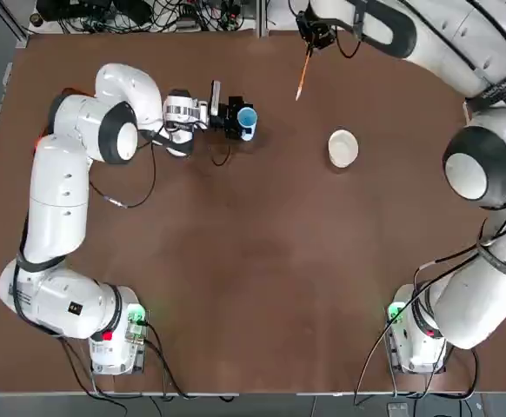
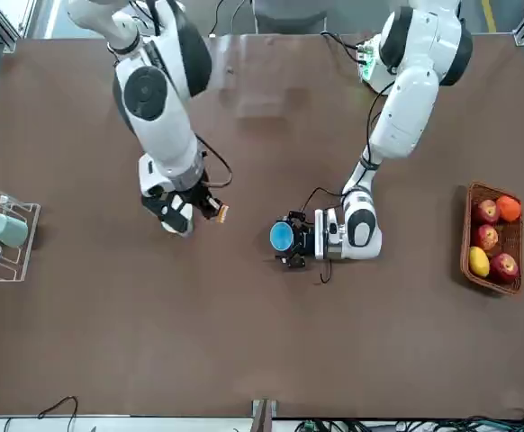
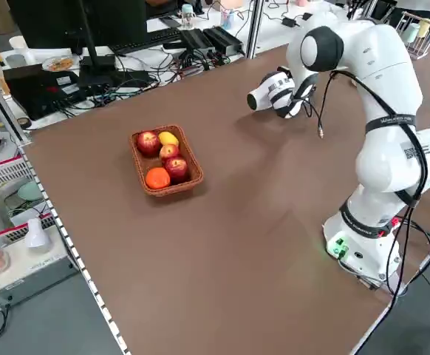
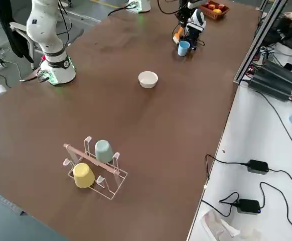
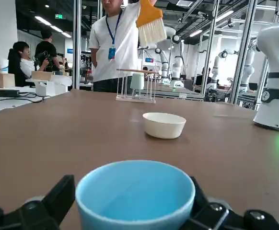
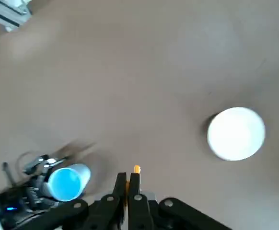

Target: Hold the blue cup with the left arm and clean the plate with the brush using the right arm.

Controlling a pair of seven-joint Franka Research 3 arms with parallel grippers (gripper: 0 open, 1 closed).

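The blue cup (image 1: 248, 119) stands upright at the table's far middle, and my left gripper (image 1: 238, 120) is open around it from the side. In the left wrist view the cup (image 5: 134, 194) fills the space between the black fingers (image 5: 58, 197). The plate (image 1: 343, 148), cream-white, sits on the table to the cup's right, apart from it. My right gripper (image 1: 314, 31) hovers high above the far edge, shut on the brush (image 1: 302, 76), which hangs down by its orange handle. The right wrist view looks down on the plate (image 6: 236, 133) and the cup (image 6: 68, 182).
A wicker fruit basket (image 2: 492, 238) stands at the table's left side. A wire rack (image 4: 93, 168) with a teal and a yellow cup stands at the right side. A person (image 5: 115, 45) stands beyond the table in the left wrist view.
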